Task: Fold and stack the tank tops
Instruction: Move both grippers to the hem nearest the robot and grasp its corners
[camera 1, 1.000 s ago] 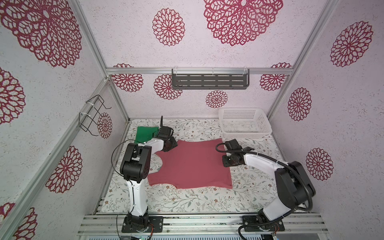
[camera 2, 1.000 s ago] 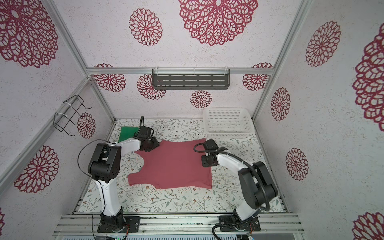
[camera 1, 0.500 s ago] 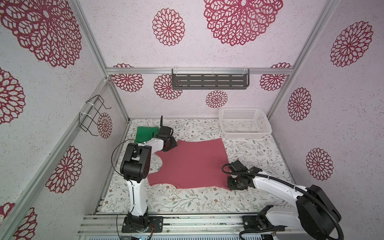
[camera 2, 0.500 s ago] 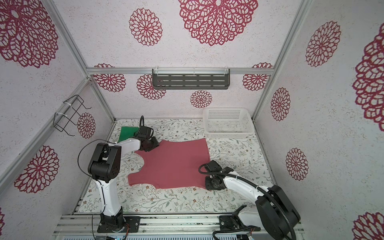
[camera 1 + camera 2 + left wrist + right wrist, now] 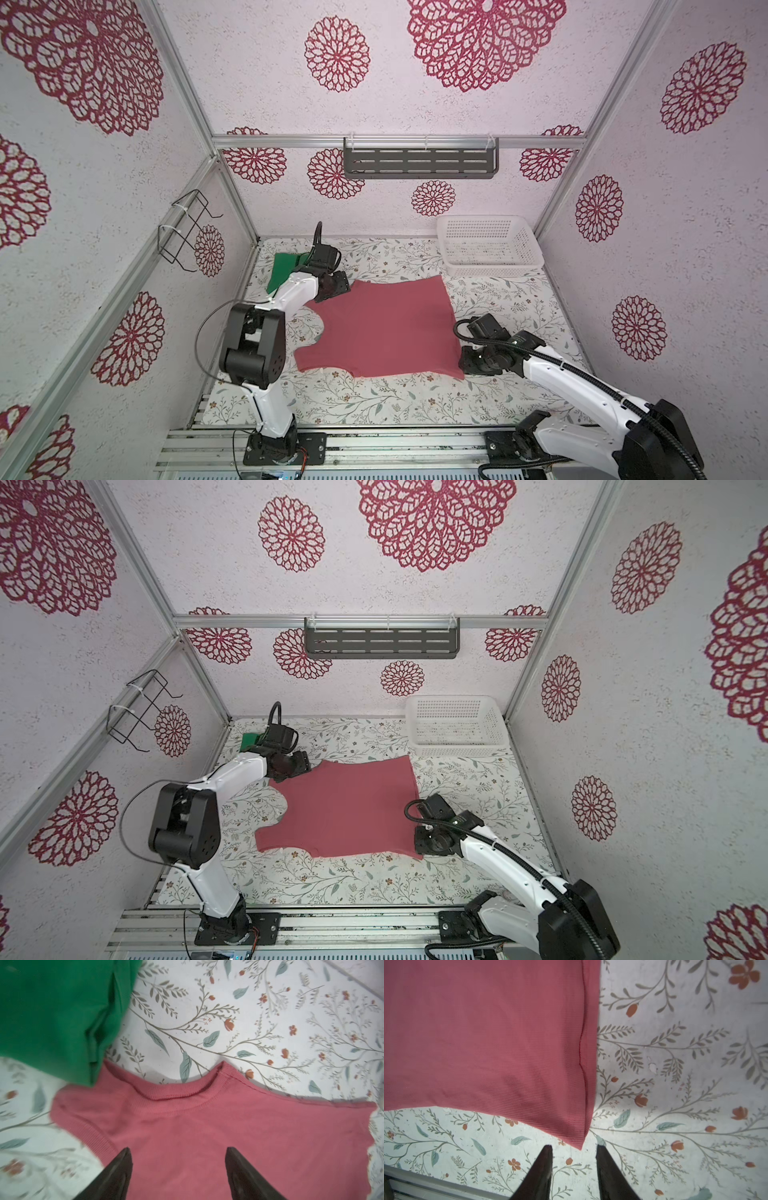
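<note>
The flowered table [image 5: 374,399] bears the dusty red tank top [image 5: 386,328], spread flat in the middle. It is finely ribbed, with its straps toward the left arm and its hem toward the right. The bright green tank top [image 5: 283,268] lies folded in the far left corner, touching a red strap. The left gripper [image 5: 177,1148] hangs open over the red top's far shoulder. The right gripper [image 5: 573,1146] stands open just off the near hem corner.
</note>
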